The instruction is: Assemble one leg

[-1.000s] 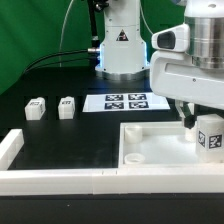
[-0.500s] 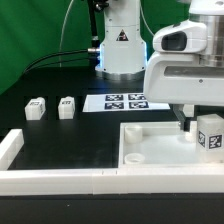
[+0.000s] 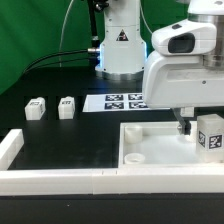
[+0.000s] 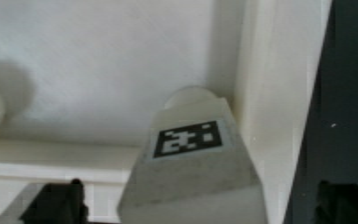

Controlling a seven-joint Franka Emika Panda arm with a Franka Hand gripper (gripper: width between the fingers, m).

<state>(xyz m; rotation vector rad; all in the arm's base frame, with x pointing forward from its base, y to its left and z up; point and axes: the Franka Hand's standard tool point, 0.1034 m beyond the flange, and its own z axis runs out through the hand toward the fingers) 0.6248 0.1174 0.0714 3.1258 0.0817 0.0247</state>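
Robotics lab, green backdrop curtain (image 3: 30, 40), black table (image 3: 70, 135), marker board (image 3: 125, 101), tagged white parts (image 3: 36, 107)
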